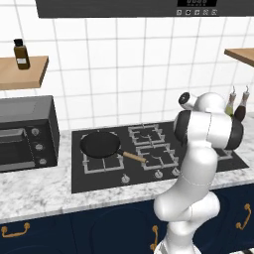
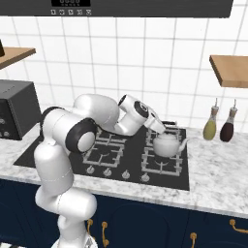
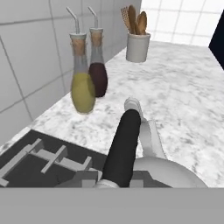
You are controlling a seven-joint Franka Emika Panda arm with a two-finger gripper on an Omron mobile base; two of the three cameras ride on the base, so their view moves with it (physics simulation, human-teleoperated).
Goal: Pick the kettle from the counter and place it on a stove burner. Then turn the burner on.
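Kettle [image 2: 167, 144] held above burner [image 2: 163, 157], pincer [image 2: 164, 127] gripping.

A home kitchen: a black gas hob [image 1: 158, 154] sits centre frame in a marbled white counter [image 2: 218, 169]; white wall tiles [image 1: 124, 64] behind. A microwave [image 1: 27, 131] stands at left; oil bottles [image 3: 83, 74] at right.

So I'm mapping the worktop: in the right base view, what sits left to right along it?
Black microwave oven → white robot arm → small silver-white metal kettle held above the black stove → yellow-green oil bottle → dark red bottle.
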